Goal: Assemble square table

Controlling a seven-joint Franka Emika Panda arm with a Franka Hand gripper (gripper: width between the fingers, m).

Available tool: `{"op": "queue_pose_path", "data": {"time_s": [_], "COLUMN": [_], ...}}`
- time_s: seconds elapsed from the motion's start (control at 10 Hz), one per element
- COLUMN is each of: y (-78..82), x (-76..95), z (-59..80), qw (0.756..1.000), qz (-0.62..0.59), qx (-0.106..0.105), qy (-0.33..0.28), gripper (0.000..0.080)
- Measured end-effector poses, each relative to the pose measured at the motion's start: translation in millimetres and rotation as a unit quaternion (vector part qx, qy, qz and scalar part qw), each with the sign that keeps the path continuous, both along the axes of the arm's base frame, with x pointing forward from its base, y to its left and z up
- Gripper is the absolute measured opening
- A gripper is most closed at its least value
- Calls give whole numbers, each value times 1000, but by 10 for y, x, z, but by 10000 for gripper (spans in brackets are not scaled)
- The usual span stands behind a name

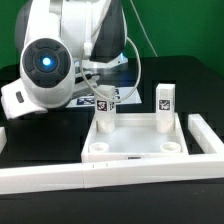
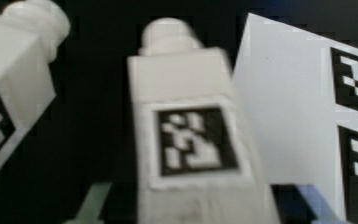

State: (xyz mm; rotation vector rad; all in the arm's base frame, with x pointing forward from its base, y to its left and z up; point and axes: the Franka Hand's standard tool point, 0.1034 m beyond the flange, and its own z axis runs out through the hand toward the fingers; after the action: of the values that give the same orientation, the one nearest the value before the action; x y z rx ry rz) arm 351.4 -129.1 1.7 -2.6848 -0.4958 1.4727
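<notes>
Small white tagged plastic leg [image 2: 194,130] lies between the jaws of the gripper [image 2: 202,208], long axis across their closing line; whether it is clamped, I cannot tell.

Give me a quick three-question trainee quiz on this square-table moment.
1. True or false: in the wrist view, a second leg shows beside the centre leg.
2. What flat white thing is on the centre leg's other side? A: the marker board. B: a book. C: a plate.
3. Fill in: in the exterior view, ___ tagged legs stand upright at the tabletop's far edge.
Key: 1 true; 2 A; 3 two.
</notes>
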Motion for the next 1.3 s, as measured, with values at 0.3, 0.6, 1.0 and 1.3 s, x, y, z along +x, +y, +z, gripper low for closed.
{"op": "queue_pose_path", "data": {"time_s": [0.3,0.6,1.0,1.3], "y": [7,15,8,-135], "x": [2,6,99,406], "z": [0,0,212,997], "qw": [1000,1000,1000,998], "qz": [1,2,14,24], "qx": [0,0,16,53], "qy": [0,0,9,5], "gripper": [288,290,290,290]}}
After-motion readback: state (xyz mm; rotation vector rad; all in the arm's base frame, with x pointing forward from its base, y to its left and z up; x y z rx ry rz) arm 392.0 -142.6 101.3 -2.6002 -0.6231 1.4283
